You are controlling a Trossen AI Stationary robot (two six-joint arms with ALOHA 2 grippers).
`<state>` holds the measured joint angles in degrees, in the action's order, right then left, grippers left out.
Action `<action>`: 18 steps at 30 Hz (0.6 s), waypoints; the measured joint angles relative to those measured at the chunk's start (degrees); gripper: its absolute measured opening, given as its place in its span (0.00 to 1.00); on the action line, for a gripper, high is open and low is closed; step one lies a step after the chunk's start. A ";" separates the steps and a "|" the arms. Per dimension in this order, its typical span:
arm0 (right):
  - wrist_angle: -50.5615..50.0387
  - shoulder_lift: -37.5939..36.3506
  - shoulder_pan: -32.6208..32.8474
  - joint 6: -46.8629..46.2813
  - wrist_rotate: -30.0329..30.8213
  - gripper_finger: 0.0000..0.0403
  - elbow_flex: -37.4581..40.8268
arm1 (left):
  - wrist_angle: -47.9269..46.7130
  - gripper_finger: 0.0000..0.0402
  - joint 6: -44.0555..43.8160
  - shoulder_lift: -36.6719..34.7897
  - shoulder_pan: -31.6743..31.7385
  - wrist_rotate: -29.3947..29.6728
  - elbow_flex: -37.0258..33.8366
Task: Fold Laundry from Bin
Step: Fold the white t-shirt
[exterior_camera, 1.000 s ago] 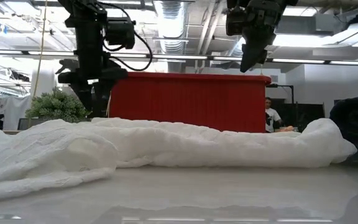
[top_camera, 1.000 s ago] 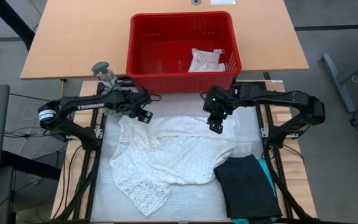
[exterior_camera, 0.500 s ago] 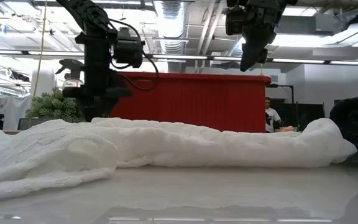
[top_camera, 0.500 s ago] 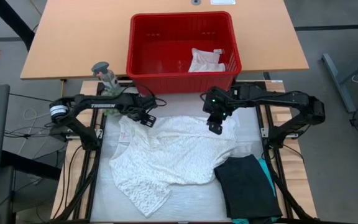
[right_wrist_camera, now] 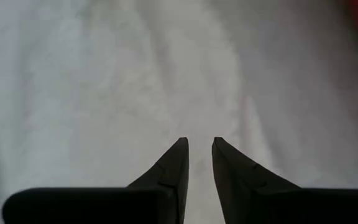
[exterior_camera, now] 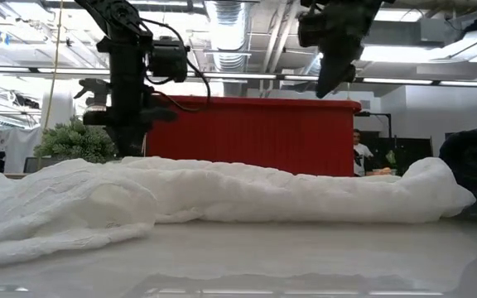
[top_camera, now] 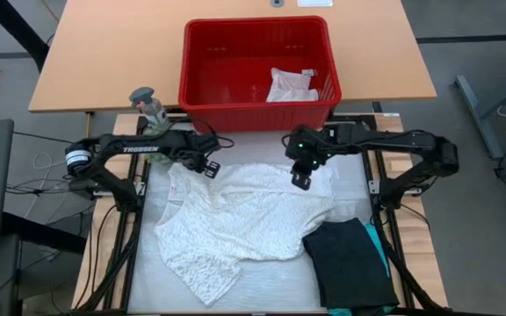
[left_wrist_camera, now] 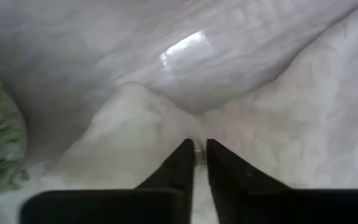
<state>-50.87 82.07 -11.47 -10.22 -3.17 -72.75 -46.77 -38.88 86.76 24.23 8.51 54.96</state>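
The large white lacy top [top_camera: 244, 219] lies spread and rumpled on the white table. My left gripper [top_camera: 205, 165] is down at its far left corner, shut on the cloth. My right gripper [top_camera: 301, 180] hangs well above the top's far right part [exterior_camera: 330, 79], its fingers a narrow gap apart with nothing between them. Behind the top stands the red bin [top_camera: 196, 79], and a small white cloth [top_camera: 290, 85] lies in its right end. At the near right a folded black garment [top_camera: 350, 263] rests on a teal one [top_camera: 381, 254]. My left gripper pinches a small ridge of the white lacy top at its far left corner [left_wrist_camera: 197, 148] between its two fingertips. The fingers come from above, pointing down. The top stays lying slack on the table; one layer or several, I cannot tell.
A small green plant [top_camera: 148, 105] stands just left of the bin, close to my left arm. The bin's near wall [exterior_camera: 255, 136] rises right behind both grippers. Bare table shows along the near edge [top_camera: 262, 281].
My left gripper has come down onto the top's far left corner and shut on the cloth there. The top lies as it did. My right gripper has stayed high over the top's far right part.
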 joint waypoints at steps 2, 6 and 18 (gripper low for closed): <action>2.53 1.18 0.27 -0.91 3.64 0.23 0.00 | -1.41 0.01 -0.76 -1.05 -0.33 0.66 0.00; 7.95 3.83 0.60 -0.92 3.74 0.19 -0.02 | -3.21 0.00 -1.51 -3.25 -1.14 2.95 0.01; 16.53 14.50 3.93 -0.18 1.58 0.13 -0.04 | -10.45 0.00 -11.83 -8.04 -11.04 4.31 0.02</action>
<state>-34.34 96.57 -7.54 -10.40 -1.59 -72.79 -57.22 -50.71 78.72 13.19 12.83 54.98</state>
